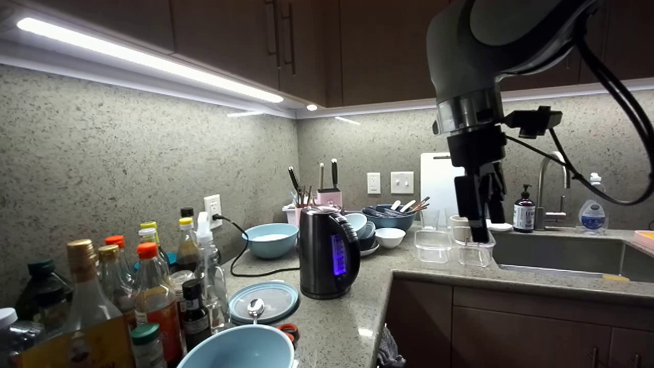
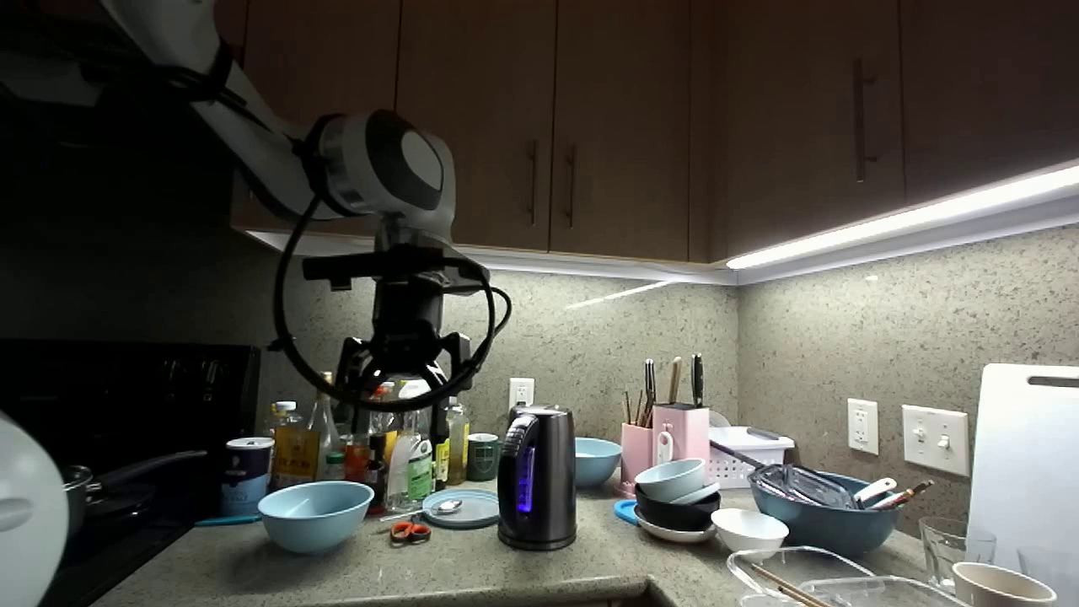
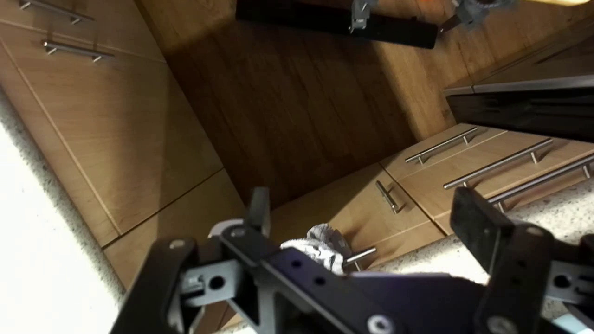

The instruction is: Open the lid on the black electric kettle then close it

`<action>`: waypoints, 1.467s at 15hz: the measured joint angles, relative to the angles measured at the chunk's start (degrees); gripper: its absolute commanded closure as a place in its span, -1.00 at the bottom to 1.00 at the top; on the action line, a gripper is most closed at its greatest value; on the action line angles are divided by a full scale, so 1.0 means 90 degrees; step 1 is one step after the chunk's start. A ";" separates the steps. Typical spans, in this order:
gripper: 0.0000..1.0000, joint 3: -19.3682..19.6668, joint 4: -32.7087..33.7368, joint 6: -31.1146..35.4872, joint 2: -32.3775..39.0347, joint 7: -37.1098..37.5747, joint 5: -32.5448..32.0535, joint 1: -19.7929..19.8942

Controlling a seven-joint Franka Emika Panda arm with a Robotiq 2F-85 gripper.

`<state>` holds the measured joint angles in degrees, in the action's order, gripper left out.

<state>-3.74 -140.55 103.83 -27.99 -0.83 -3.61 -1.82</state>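
I am holding the black two-fingered gripper (image 3: 361,208) in midair, and its black fingers (image 3: 479,223) are pointing downward, spread wide and released. The tall, glossy black cylindrical electric kettle (image 1: 318,255) is standing upright on the speckled grey stone counter (image 1: 347,329), apart from the gripper and to its left in an exterior view; a purple-blue strip (image 1: 339,254) is glowing on its side. The round, flat, dark lid (image 1: 321,209) is sitting closed on the kettle. A black cord (image 1: 232,261) is running between a white wall outlet (image 1: 211,204) and the kettle, farther left of the gripper. Behind the gripper and to its right, a stainless-steel sink (image 1: 567,251) is showing. In an exterior view, plastic and glass bottles (image 2: 419,474) are standing behind the gripper, while a light-blue round bowl (image 2: 316,523) and a pair of orange-handled scissors (image 2: 410,533) are lying lower than it. Through the wrist view I am looking past the fingers at a crumpled grey cloth (image 3: 320,246) just beside a metal bar handle (image 3: 364,254), and at the brown wooden floor (image 3: 297,116) stretching beyond them.
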 measured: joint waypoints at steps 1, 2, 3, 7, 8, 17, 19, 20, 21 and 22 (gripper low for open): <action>-1.00 -0.0033 0.0184 0.0194 0.0207 -0.0003 -0.0211 0.0000; -1.00 -0.0074 0.0409 0.0392 0.0454 -0.0003 -0.0457 0.0000; -1.00 -0.0115 0.0678 0.0601 0.0744 -0.0003 -0.0736 0.0000; -1.00 -0.0172 0.2011 0.1122 0.2001 -0.0004 -0.1746 0.0001; -1.00 -0.0166 0.2384 0.1134 0.2294 -0.0028 -0.1961 0.0002; -1.00 -0.0142 0.2583 0.1201 0.2555 0.0342 -0.1453 -0.0004; -1.00 -0.0142 0.2626 0.1455 0.2724 0.0785 -0.1065 -0.0006; -1.00 -0.0142 0.2664 0.1672 0.2854 0.1050 -0.0949 -0.0007; -1.00 -0.0143 0.2710 0.1938 0.2998 0.1339 -0.0898 -0.0010; -1.00 -0.0143 0.2756 0.2247 0.3148 0.1656 -0.0899 -0.0014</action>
<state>-5.02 -115.74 124.05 0.35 14.07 -11.70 -1.95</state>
